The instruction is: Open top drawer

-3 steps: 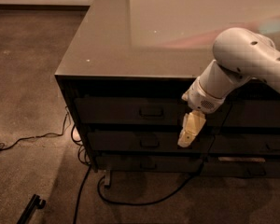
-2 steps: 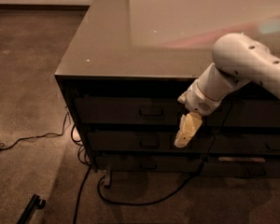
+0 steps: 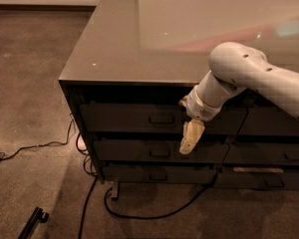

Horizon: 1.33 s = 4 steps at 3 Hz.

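The top drawer (image 3: 124, 117) is a wide dark front just under the counter's edge, closed flush, with a small rectangular loop handle (image 3: 162, 118) at mid-front. My gripper (image 3: 188, 142) hangs from the white arm (image 3: 239, 78), pointing down. It is just right of the handle and a little below it, in front of the gap between the top and second drawers. It holds nothing that I can see.
Two shallower drawers (image 3: 154, 152) sit below the top one. A neighbouring drawer stack (image 3: 269, 153) is to the right. The glossy countertop (image 3: 139, 39) overhangs the drawers. Black cables (image 3: 89, 193) run over the carpet at the cabinet's foot, and a dark bar (image 3: 32, 222) lies at bottom left.
The gripper and forearm have shifted left along the drawer fronts, closer to the top drawer's handle. The drawer has not moved.
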Each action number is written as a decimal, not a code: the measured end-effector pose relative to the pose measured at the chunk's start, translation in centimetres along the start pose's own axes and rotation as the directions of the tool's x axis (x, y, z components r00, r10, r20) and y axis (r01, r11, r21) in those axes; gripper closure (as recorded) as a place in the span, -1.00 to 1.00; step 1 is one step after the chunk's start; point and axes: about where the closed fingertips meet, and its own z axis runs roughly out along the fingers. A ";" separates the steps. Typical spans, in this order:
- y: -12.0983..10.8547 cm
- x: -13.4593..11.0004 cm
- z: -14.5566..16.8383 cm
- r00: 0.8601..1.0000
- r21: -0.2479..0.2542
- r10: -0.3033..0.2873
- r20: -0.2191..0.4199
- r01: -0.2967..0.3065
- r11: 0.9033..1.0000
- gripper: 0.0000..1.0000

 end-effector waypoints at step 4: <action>-3.6 1.8 3.2 0.996 0.030 -0.006 -0.086 0.009 1.000 -1.00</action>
